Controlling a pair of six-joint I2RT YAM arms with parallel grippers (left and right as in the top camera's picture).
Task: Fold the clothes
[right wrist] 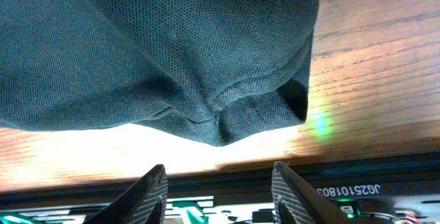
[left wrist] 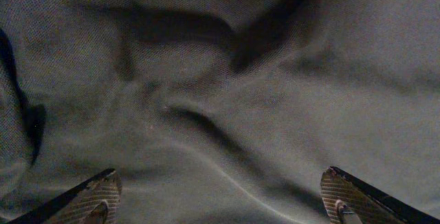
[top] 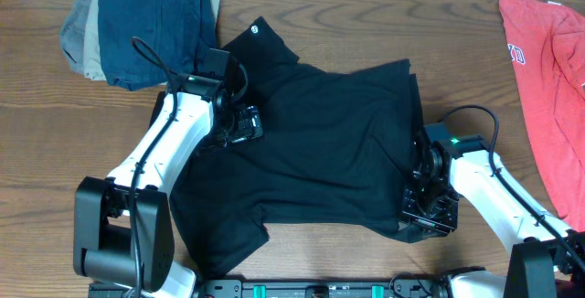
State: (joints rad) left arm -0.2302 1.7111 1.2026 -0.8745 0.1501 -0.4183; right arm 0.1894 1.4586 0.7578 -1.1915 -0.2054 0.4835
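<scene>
Right gripper (right wrist: 218,174) parted, empty | black T-shirt (right wrist: 158,52) hem just beyond | left gripper (left wrist: 220,183) wide over it

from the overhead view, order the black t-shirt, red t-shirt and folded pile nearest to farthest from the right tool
1. Black T-shirt: its lower right corner lies right at the right tool.
2. Red T-shirt: at the far right of the view.
3. Folded pile: at the top left, beyond the black T-shirt.
</scene>
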